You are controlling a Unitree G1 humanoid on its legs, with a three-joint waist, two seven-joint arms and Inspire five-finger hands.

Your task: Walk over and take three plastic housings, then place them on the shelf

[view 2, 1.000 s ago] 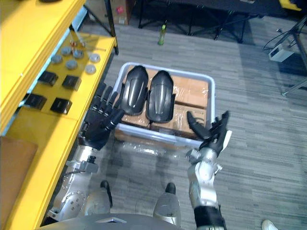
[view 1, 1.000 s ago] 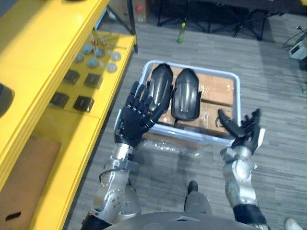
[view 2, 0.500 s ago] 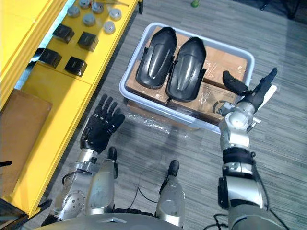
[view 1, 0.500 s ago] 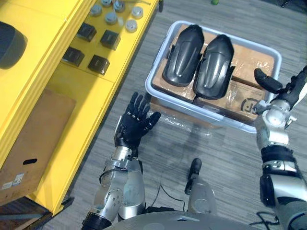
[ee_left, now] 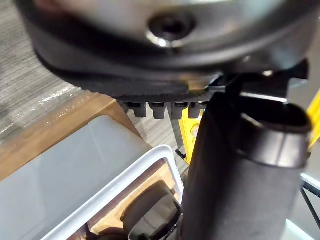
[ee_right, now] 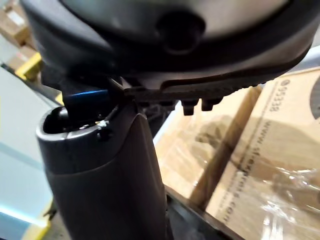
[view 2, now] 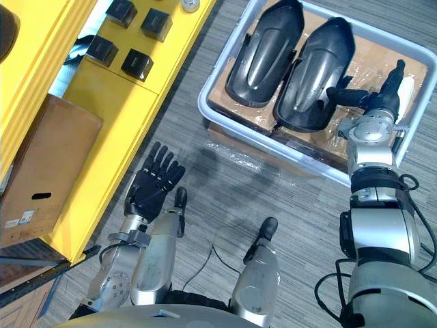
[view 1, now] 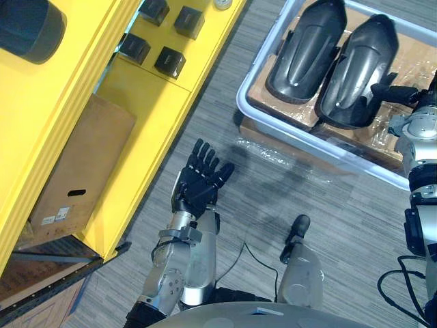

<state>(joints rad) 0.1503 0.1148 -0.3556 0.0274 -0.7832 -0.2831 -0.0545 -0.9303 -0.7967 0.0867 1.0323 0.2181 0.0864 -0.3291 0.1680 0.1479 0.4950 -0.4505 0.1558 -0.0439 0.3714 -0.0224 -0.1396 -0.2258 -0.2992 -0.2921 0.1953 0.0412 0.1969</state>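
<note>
Right hand (view 2: 374, 104) has come beside the right housing (view 2: 314, 72) on printed cardboard boxes (view 2: 372, 51).

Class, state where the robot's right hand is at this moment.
Eye views: the right hand hangs open at the right, over the white bin, thumb toward the right-hand black housing.

1. The left hand (view 1: 199, 183) is seen to be black, with a ribbed, segmented surface
2. The right hand (view 2: 377, 104) is likewise dark, and a white strip is carried along one edge
3. The left arm (view 1: 179, 266) and the right arm (view 2: 374, 225) are clad in silver-grey shells, broken by black bands
4. A recessed screw (ee_left: 170, 22) is set in the dark rounded casing
</note>
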